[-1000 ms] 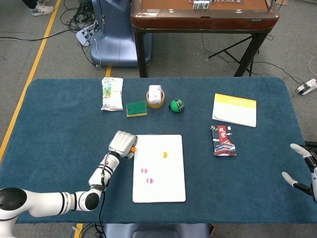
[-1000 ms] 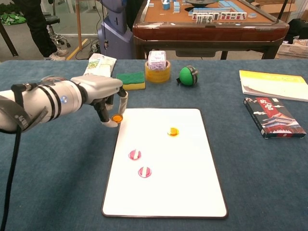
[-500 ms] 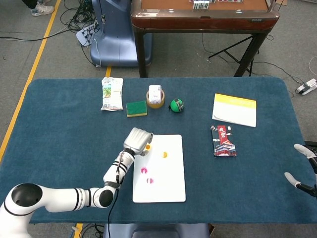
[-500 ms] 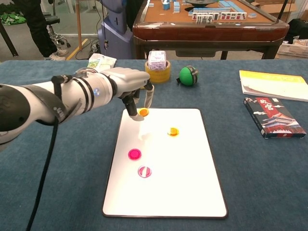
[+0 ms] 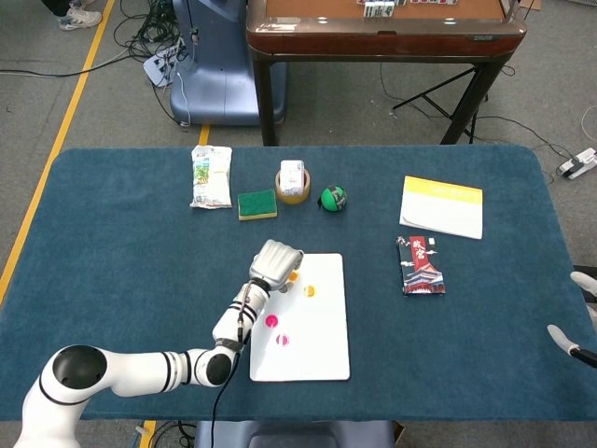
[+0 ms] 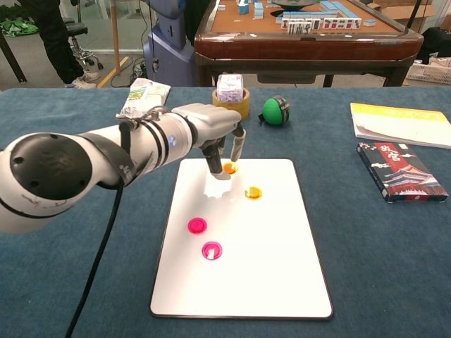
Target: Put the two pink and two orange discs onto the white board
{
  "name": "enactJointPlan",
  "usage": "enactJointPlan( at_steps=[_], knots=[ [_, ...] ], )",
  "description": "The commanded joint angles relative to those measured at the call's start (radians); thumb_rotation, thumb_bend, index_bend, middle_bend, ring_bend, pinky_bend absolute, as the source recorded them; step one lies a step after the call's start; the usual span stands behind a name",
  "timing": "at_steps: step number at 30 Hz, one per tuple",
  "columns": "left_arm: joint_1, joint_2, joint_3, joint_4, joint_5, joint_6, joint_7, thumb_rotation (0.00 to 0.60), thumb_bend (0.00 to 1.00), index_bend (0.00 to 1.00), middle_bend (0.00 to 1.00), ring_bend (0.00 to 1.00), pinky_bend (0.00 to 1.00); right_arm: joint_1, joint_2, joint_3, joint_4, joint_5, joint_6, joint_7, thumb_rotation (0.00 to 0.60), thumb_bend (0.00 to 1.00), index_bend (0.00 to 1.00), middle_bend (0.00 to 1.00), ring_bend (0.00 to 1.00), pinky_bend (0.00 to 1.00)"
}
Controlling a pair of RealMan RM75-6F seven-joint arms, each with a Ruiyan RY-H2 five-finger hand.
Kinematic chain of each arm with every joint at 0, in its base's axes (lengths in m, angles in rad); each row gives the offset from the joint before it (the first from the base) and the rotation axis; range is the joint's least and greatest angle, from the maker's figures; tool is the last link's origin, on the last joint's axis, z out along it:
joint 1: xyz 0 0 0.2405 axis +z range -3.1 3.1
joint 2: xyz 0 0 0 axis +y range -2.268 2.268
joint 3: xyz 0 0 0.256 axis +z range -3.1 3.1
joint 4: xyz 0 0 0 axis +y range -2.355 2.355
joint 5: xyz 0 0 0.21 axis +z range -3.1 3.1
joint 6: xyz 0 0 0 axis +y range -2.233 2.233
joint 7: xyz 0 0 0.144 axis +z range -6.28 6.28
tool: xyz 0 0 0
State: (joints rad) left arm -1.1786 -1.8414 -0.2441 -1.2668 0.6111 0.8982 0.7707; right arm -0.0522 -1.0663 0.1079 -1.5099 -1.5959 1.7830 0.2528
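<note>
The left hand [image 6: 220, 144] is over the top end of the white board [image 6: 282, 267], fingers pointing down and pinched on an orange disc [image 6: 230, 167]; the disc sits low, right at the board's surface, though whether it is touching I cannot tell; the other fingers are tucked in close. A second orange disc [image 6: 253, 192] lies flat on the board just beside it; 2 pink discs [image 6: 196, 225] lie lower down on the white, near each other, well apart from the hand. So 3 look placed and the 4th is going down now, by my reading.

These discs look thin, rigid and very light, probably smooth plastic; a flat one gives little to grab, so the rim is the place, thumb on one edge, fingertip on the opposite; squeeze off-centre and it could flip or skid on that slick board. The right hand [image 5: 580, 317] shows only at the head view's far right edge, fingers apart, holding nothing.
</note>
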Motion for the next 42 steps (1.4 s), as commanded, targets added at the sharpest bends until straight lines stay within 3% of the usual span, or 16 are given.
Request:
enactJointPlan(
  at_steps=[1,13,27,42],
  knots=[
    [-0.003,-0.01,-0.004,0.01,0.014,0.002,-0.011,0.6,0.26,0.64,1.0,1.0,1.0,-0.004,-0.001,0.003,0.004,0.003,0.006,0.008,0.6,0.02,0.24,0.29,0.25,0.32],
    [-0.014,-0.04,-0.006,0.059,0.021,-0.005,-0.013,0.6,0.26,0.62,1.0,1.0,1.0,-0.008,0.001,0.006,0.01,0.007,0.007,0.023,0.6,0.02,0.24,0.29,0.25,0.32],
    [-0.012,-0.043,-0.007,0.063,0.005,0.004,0.008,0.6,0.26,0.43,1.0,1.0,1.0,-0.007,0.001,0.007,0.012,0.006,0.002,0.025,0.6,0.02,0.24,0.29,0.25,0.32],
    [0.067,0.054,0.049,-0.087,0.019,0.114,0.047,0.6,0.26,0.43,1.0,1.0,1.0,0.005,-0.003,0.001,0.002,-0.005,-0.02,-0.01,0.6,0.02,0.24,0.29,0.25,0.32]
  ],
)
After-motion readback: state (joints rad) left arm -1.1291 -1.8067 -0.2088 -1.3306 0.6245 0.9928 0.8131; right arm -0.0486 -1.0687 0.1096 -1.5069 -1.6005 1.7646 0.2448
